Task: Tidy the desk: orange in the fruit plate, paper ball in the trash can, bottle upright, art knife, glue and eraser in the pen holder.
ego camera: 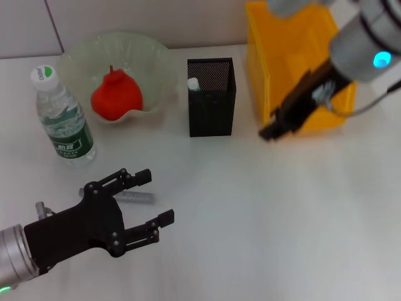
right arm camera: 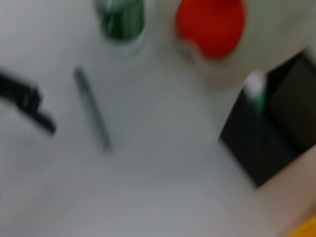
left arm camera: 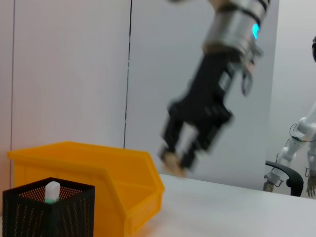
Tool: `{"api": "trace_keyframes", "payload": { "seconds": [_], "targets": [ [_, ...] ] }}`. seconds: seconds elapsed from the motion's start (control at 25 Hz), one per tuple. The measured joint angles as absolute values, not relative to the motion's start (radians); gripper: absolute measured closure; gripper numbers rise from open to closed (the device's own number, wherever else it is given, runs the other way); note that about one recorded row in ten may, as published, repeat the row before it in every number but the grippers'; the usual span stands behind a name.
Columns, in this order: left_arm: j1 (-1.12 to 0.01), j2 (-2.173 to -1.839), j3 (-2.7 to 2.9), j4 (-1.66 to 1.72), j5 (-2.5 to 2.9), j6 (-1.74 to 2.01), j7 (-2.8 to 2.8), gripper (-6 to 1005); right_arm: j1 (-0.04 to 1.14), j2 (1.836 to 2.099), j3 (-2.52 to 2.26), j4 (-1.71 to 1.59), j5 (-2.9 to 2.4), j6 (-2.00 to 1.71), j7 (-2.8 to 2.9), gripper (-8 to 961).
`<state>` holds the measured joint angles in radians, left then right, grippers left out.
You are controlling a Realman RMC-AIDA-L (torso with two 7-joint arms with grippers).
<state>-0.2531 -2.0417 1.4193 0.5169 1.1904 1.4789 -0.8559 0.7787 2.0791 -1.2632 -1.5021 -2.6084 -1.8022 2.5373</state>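
The orange (ego camera: 116,94) lies in the pale-green fruit plate (ego camera: 81,53). The bottle (ego camera: 62,116) stands upright to the plate's left. The black mesh pen holder (ego camera: 212,97) holds the glue, whose white end (ego camera: 193,83) sticks up. My left gripper (ego camera: 156,197) is open and empty, low over the table just past a grey stick (ego camera: 135,196). My right gripper (ego camera: 272,132) hangs at the front left corner of the yellow trash can (ego camera: 301,69); it also shows in the left wrist view (left arm camera: 180,160). The paper ball is held in my right gripper.
The left wrist view shows the pen holder (left arm camera: 49,207) and the trash can (left arm camera: 98,168) beside it. The right wrist view shows the bottle (right arm camera: 121,17), the orange (right arm camera: 210,22), the grey stick (right arm camera: 91,108) and the pen holder (right arm camera: 266,143), all blurred.
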Motion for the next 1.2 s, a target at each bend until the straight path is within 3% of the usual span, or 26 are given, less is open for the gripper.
{"api": "trace_keyframes", "payload": {
  "seconds": [0.32, 1.2],
  "targets": [
    [-0.253, -2.042, 1.422, 0.517, 1.19, 1.48, -0.856, 200, 0.914, 2.063, -1.065, -1.492, -2.645, -1.736, 2.551, 485],
    [-0.251, -2.042, 1.427, 0.516, 1.19, 1.484, -0.856, 201, 0.962, 2.08, -1.25, -1.092, -2.669, -1.29, 2.538, 402]
  ]
}}
